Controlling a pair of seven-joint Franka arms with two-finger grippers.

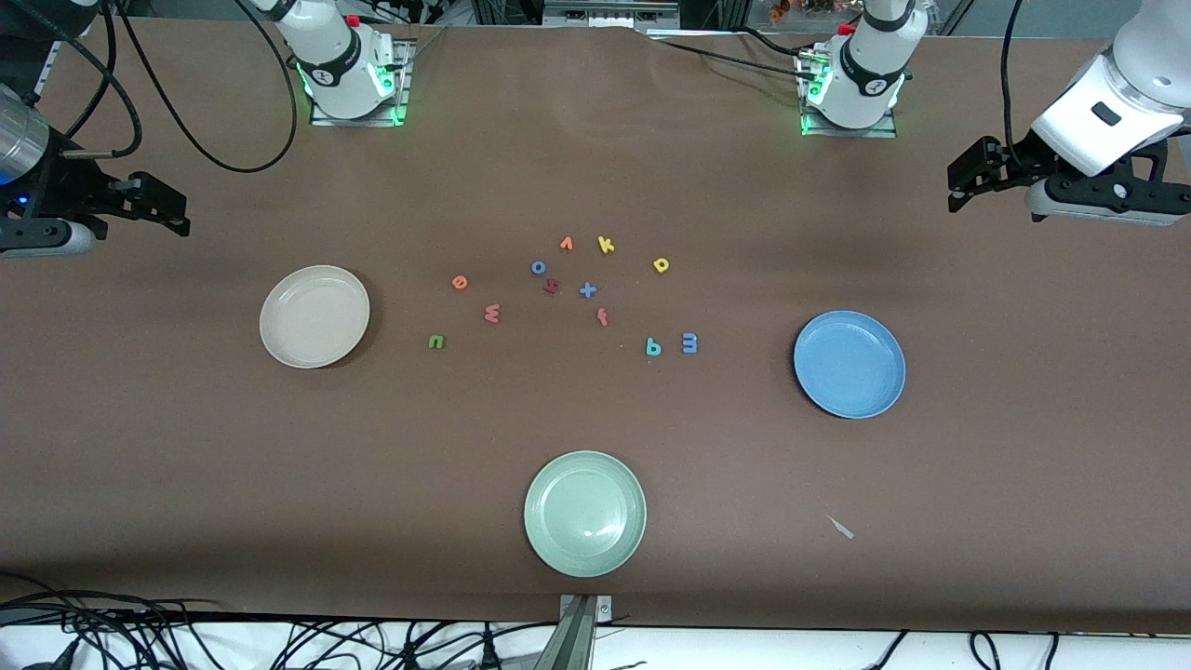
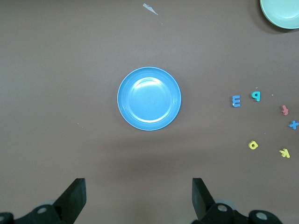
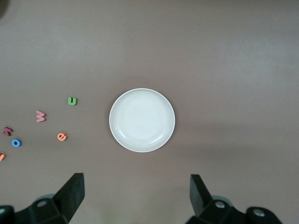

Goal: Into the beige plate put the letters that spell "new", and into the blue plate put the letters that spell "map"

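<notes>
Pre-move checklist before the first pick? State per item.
1. Left gripper empty, jaws open, over the table at the left arm's end: ok.
2. Right gripper empty, jaws open, over the right arm's end: ok.
3. Beige plate holds nothing: ok.
4. Blue plate holds nothing: ok.
5. Green n, orange e, pink-red w lie apart on the table, toward the beige plate: ok.
6. Blue m and teal p lie beside each other, gap narrow; yellow a apart: ok, mind the pair.
</notes>
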